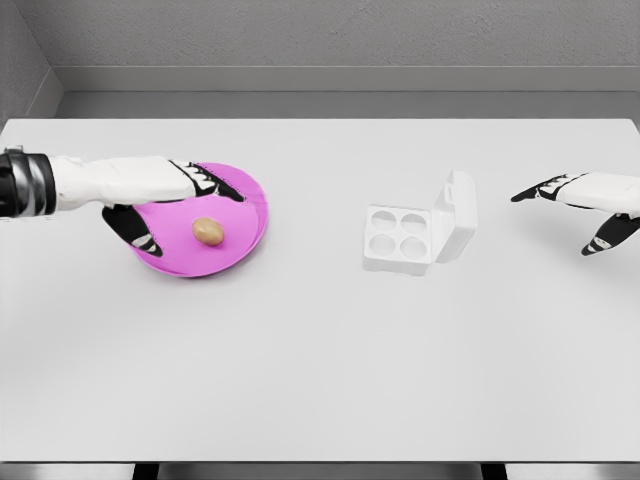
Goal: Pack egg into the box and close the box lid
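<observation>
A brown egg is seen resting near the middle of a pink plate, which is set on the left half of a white tabletop, nearer its far edge than its near one. The left hand is held over the far-left part of the plate, its arm reaching in from the tabletop's left edge; its fingers are spread and released, with the thumb pointed down beside the egg, and nothing is grasped. Whether the hand touches the plate cannot be told. To the right of the middle, well apart from the plate, a white egg box with four round cups is shown, all of them vacant. Its lid is raised and stands tilted along the box's right side. The right hand is held above the tabletop near its right edge, apart from the box, with its fingers extended toward the box, loose and holding nothing.
</observation>
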`<state>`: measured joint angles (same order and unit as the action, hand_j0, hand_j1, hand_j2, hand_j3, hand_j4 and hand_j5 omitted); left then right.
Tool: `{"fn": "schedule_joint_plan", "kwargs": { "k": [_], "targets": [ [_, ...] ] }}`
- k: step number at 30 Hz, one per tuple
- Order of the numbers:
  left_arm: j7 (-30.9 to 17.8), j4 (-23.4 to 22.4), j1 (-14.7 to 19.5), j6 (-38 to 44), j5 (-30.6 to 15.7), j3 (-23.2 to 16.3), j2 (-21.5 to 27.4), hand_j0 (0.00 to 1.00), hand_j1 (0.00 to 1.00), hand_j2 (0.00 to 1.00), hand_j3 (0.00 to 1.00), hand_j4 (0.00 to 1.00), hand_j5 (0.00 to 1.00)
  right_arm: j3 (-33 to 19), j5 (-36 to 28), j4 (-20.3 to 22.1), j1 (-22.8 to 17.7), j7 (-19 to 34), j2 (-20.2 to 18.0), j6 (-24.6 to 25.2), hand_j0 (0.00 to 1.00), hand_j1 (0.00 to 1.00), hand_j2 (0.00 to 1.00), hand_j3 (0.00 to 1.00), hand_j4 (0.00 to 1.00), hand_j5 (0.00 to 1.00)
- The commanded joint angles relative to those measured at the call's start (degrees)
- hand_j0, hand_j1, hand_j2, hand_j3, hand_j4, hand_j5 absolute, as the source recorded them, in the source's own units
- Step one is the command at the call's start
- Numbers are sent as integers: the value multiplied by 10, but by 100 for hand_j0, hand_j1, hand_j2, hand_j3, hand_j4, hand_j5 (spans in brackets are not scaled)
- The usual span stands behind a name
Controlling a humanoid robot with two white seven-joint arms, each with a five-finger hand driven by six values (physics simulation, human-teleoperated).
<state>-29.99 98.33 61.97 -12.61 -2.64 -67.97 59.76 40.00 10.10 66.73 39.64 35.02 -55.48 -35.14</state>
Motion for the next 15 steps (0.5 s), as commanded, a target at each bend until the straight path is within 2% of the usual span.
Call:
{"fn": "schedule_joint_plan", "kwargs": {
  "k": [1, 5, 8, 10, 11, 13, 15],
  "targets": [
    [-50, -2, 1, 65, -4, 6, -3, 100, 100, 100, 100, 100, 100, -1, -3, 1, 0, 0, -1, 1, 100, 100, 100, 100, 100, 100],
    [-50, 15, 8, 75, -3, 14, -18, 100, 100, 100, 100, 100, 100, -1, -3, -5, 1, 0, -2, 1, 100, 100, 100, 100, 100, 100],
    [-50, 19, 5, 73, -7, 29, -36, 100, 100, 100, 100, 100, 100, 2, -4, -56, 4, 0, -3, 1, 100, 100, 100, 100, 100, 100],
    [-50, -7, -3, 77, -2, 27, -72, 100, 100, 100, 100, 100, 100, 13, -4, -101, 6, 0, -2, 1, 100, 100, 100, 100, 100, 100],
    [-50, -17, -4, 77, -3, 23, -70, 100, 100, 100, 100, 100, 100, 31, -4, -107, 8, 0, -1, 1, 100, 100, 100, 100, 100, 100],
    [-50, -28, -18, 78, -3, 26, -70, 100, 100, 100, 100, 100, 100, 33, -3, -106, 19, 0, 3, 1, 100, 100, 100, 100, 100, 100],
    [-50, -29, -19, 94, -2, 22, -70, 100, 100, 100, 100, 100, 100, 32, -3, -108, 33, 0, 7, 1, 100, 100, 100, 100, 100, 100]
  ]
}}
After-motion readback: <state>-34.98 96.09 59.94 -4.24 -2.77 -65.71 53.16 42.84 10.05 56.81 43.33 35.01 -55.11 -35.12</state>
